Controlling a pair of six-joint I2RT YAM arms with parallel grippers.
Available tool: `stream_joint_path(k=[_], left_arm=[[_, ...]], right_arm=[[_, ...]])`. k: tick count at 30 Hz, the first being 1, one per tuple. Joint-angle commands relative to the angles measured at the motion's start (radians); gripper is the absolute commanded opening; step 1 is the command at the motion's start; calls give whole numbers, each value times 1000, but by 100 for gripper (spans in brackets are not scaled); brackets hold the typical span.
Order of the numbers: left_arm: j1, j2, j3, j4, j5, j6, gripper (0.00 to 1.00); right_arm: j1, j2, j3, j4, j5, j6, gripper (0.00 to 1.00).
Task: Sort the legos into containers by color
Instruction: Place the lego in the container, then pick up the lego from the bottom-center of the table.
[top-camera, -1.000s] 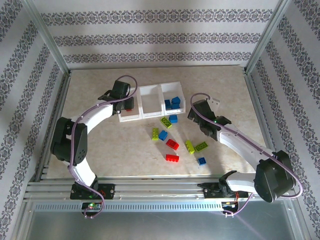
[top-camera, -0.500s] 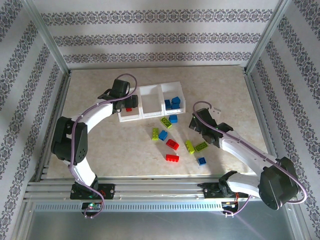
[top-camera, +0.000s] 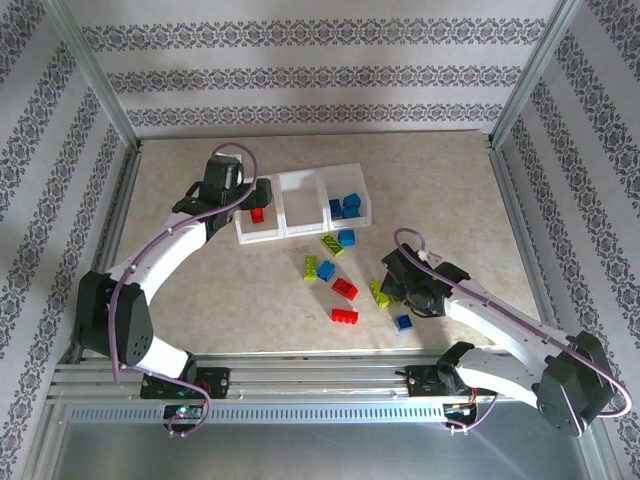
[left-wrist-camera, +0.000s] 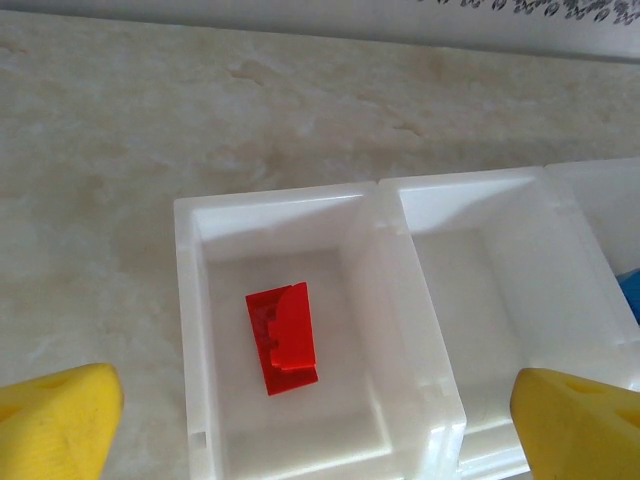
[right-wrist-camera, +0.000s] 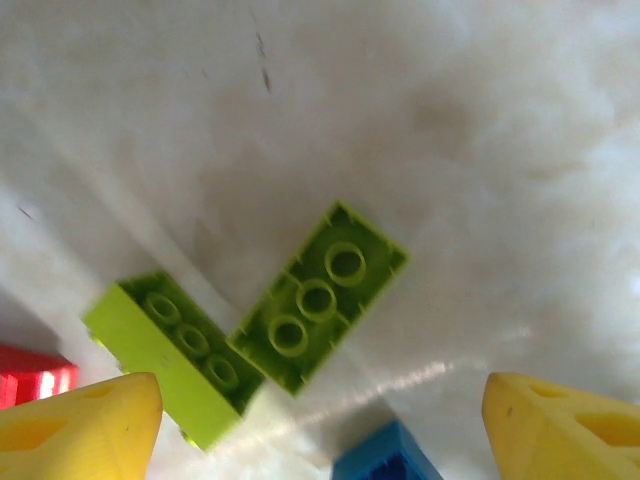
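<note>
While spread wide and holding nothing, left end effector (left-wrist-camera: 318, 425) above the left compartment of the containers (left-wrist-camera: 280, 196), probably placed there for dropping reds: thin white plastic walls, two glossy red bricks (left-wrist-camera: 285, 338) inside. Blue bricks (top-camera: 347, 206) in the right compartment. Loose legos (top-camera: 344, 290) scattered on the mottled, stone-look bench (top-camera: 200, 290). Right end effector (right-wrist-camera: 322, 420), parted wide, straddling a studded lime brick (right-wrist-camera: 318, 298), likely lined up for pinching it.

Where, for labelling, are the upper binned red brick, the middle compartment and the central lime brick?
upper red brick (left-wrist-camera: 283, 337), left wrist view, its top face.
middle compartment (left-wrist-camera: 480, 310), left wrist view, its bare floor.
central lime brick (right-wrist-camera: 320, 297), right wrist view, its middle ring.
</note>
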Motion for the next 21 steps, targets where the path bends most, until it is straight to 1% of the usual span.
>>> stream_joint_path(k=[1, 6, 13, 17, 21], left_arm=[[12, -44, -33, 70, -14, -22, 100], [14, -61, -46, 79, -13, -26, 100], [24, -59, -56, 84, -17, -49, 100], [30, -62, -59, 85, -16, -55, 100], [36, -63, -65, 89, -15, -60, 100]], right_arm=[[16, 17, -45, -56, -96, 69, 83], [18, 68, -67, -7, -157, 45, 82], [17, 153, -44, 71, -211, -48, 83], [20, 200, -29, 75, -255, -89, 79], [28, 212, -27, 73, -281, -98, 71]])
